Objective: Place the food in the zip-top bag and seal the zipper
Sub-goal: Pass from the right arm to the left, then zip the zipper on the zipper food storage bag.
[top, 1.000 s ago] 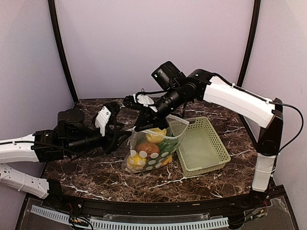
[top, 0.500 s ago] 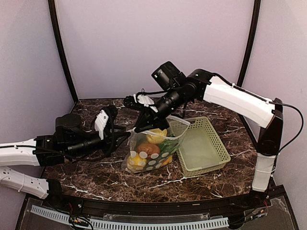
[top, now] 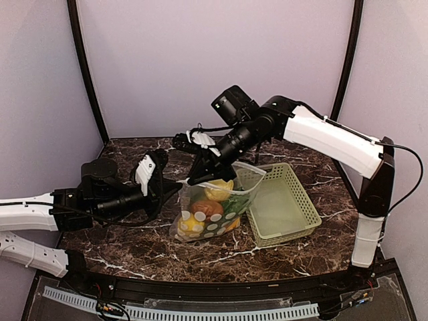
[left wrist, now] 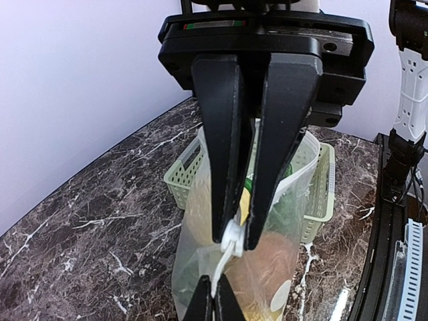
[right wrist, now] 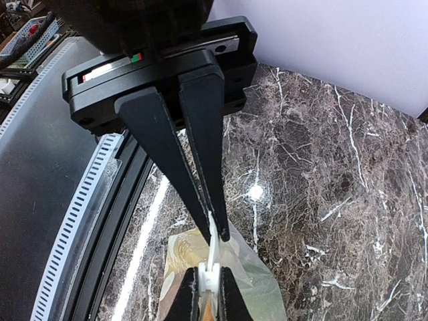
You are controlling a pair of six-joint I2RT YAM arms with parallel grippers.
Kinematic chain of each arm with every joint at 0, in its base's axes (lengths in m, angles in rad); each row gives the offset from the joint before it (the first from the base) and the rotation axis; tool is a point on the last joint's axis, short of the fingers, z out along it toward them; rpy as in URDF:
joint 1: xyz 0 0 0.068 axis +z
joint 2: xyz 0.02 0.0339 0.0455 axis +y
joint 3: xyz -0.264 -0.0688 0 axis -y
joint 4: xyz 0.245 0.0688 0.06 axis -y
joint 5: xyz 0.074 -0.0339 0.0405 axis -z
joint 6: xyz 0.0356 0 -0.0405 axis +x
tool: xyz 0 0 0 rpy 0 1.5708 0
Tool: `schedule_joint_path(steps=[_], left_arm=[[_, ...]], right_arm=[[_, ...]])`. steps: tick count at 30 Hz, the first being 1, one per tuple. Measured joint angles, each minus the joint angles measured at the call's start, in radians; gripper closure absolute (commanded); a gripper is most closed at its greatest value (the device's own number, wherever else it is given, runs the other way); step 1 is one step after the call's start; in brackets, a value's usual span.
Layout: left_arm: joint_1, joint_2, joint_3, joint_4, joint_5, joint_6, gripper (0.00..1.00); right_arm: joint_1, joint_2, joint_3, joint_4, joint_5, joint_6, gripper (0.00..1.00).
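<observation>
Holds bag (top: pixel 212 207) upright on worktop (top: pixel 134 234), just beside basket (top: pixel 281 207), mouth uppermost so that food (top: pixel 207 208) inside cannot spill. Pinches zipper (left wrist: pixel 226 257) at the mouth's end with right claw (right wrist: pixel 215 234), closed on the strip from above. Meets it tip to tip with left claw (left wrist: pixel 233 241), likewise closed on zipper. Probably anchors one end while preparing to press along the seal. Leaves mouth toward basket unsealed.
</observation>
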Motion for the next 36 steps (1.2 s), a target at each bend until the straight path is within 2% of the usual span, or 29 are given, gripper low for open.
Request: schedule_joint_path(steps=[16, 36], left_arm=[[0.002, -0.042, -0.027, -0.005, -0.026, 0.002, 0.99], [0.003, -0.137, -0.083, -0.054, -0.130, 0.000, 0.99]], right_arm=[[-0.018, 0.007, 0.008, 0.000, 0.048, 0.000, 1.00], [-0.162, 0.002, -0.061, -0.057, 0.064, -0.037, 1.00]])
